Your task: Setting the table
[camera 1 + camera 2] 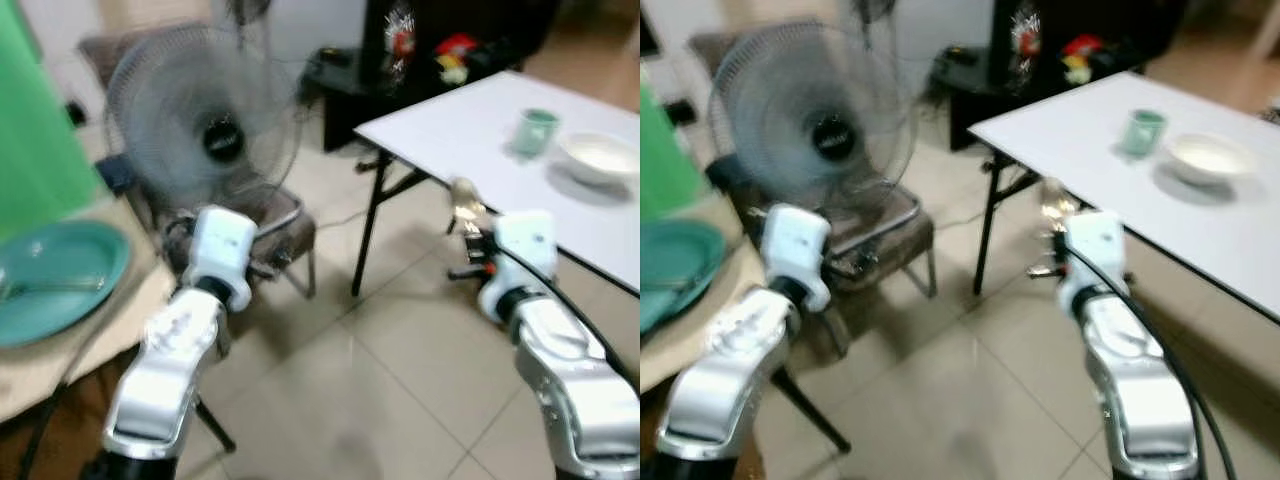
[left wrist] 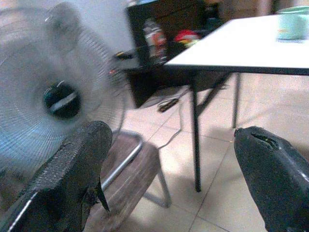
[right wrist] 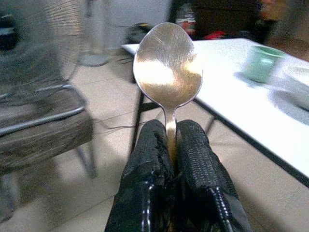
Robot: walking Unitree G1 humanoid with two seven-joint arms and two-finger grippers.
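Observation:
My right gripper (image 3: 169, 140) is shut on a metal spoon (image 3: 168, 67), bowl end forward, held in the air near the front edge of the white table (image 1: 470, 140). The spoon (image 1: 464, 203) also shows ahead of my right wrist in the head view. On the table stand a green cup (image 1: 535, 131) and a white bowl (image 1: 602, 157). My left gripper (image 2: 169, 159) is open and holds nothing, raised in front of the fan. A teal plate (image 1: 60, 275) with a utensil on it lies on a low table at my left.
A standing fan (image 1: 200, 120) rests on a chair (image 1: 270, 225) ahead to my left. A dark cabinet (image 1: 440, 50) stands behind the white table. A green panel (image 1: 35, 130) is at far left. Tiled floor (image 1: 380, 380) stretches between me and the white table.

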